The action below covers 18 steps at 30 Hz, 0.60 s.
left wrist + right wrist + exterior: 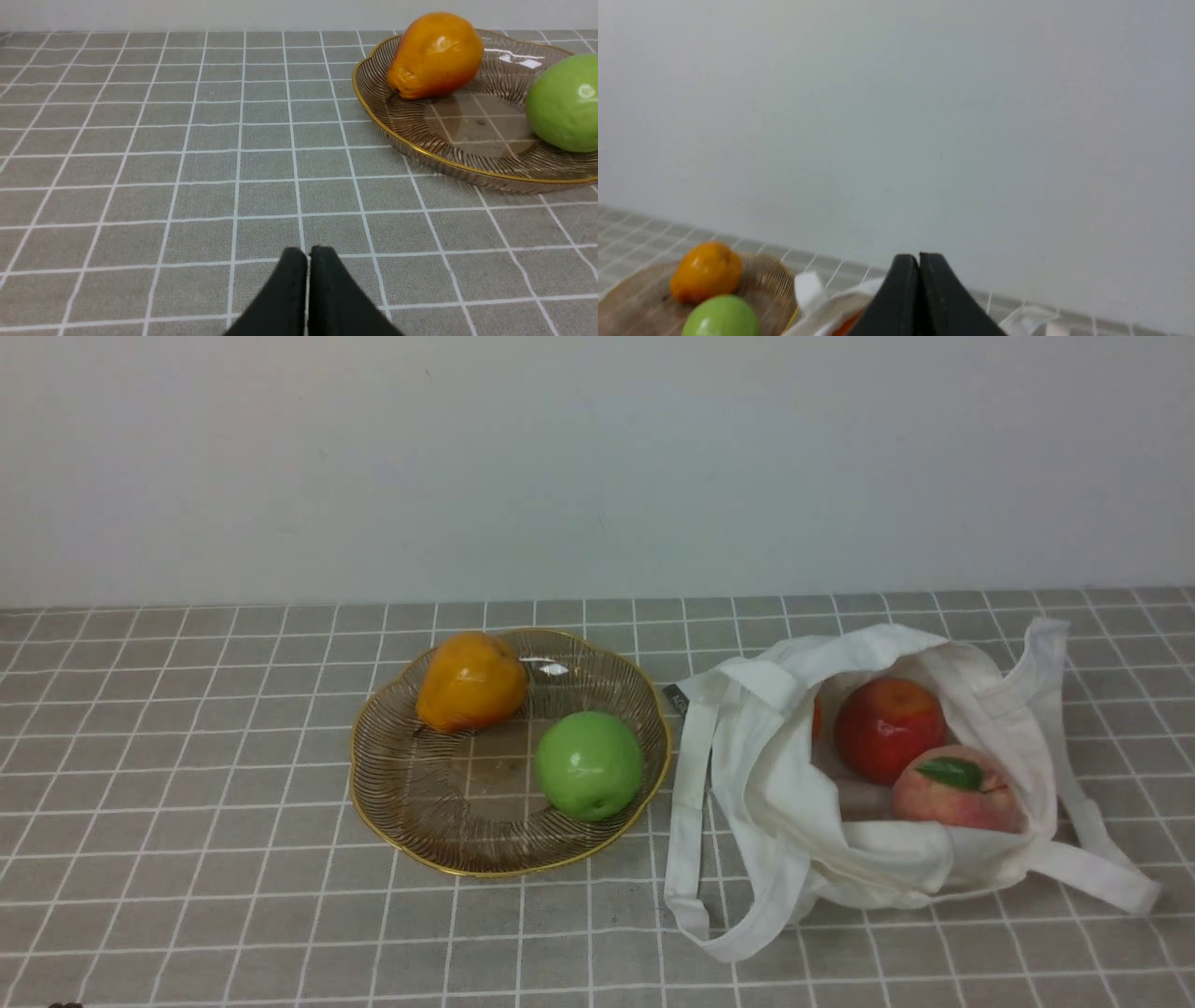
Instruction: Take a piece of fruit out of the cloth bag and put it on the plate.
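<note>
Currently, the green apple [589, 765] rests on the amber glass plate [495, 835], beside the orange-yellow pear [472, 681]. Left gripper [308, 254] and right gripper [919, 261]: fingers fully closed, nothing held.

And straight to the lettering, on the small dark tag [677, 699] of the white cloth bag [784, 821]! Shows in the front view, on the bag's left side, sticking out beside a white strap handle. Carries pale characters against the dark fabric, tilted along with the tag. Opens with what looks like a capital "A", then runs on into more characters, too small and blurred to tell. Can't be read as a full word, or pinned down as a brand, from here.
</note>
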Available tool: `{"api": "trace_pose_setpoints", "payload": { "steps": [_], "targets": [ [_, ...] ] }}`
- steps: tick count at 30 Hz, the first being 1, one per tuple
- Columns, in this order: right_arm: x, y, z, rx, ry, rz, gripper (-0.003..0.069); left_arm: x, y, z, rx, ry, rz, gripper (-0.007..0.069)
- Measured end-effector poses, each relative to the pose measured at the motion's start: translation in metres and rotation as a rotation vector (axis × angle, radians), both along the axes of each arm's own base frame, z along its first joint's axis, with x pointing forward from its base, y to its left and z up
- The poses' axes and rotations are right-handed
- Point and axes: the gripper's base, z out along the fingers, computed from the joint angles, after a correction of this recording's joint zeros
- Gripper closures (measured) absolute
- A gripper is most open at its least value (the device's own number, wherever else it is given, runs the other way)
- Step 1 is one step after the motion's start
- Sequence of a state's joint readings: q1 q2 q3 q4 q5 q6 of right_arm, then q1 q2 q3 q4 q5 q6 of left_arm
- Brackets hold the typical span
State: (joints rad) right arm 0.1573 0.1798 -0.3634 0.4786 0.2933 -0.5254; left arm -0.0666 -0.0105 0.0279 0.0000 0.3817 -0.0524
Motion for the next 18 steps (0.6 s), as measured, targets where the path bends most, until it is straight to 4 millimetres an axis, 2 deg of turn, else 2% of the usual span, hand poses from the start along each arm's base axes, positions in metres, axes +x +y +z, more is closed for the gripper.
{"api": "trace_pose_setpoints", "payload": {
  "steps": [7, 18],
  "targets": [
    [-0.021, -0.005, -0.011, 0.038, -0.136, -0.019, 0.0672, 0.000, 0.000, 0.000, 0.000, 0.000, 0.000, 0.0632],
    [-0.022, -0.004, -0.017, 0.032, -0.113, -0.007, 0.0672, 0.000, 0.000, 0.000, 0.000, 0.000, 0.000, 0.0632]
  ]
}}
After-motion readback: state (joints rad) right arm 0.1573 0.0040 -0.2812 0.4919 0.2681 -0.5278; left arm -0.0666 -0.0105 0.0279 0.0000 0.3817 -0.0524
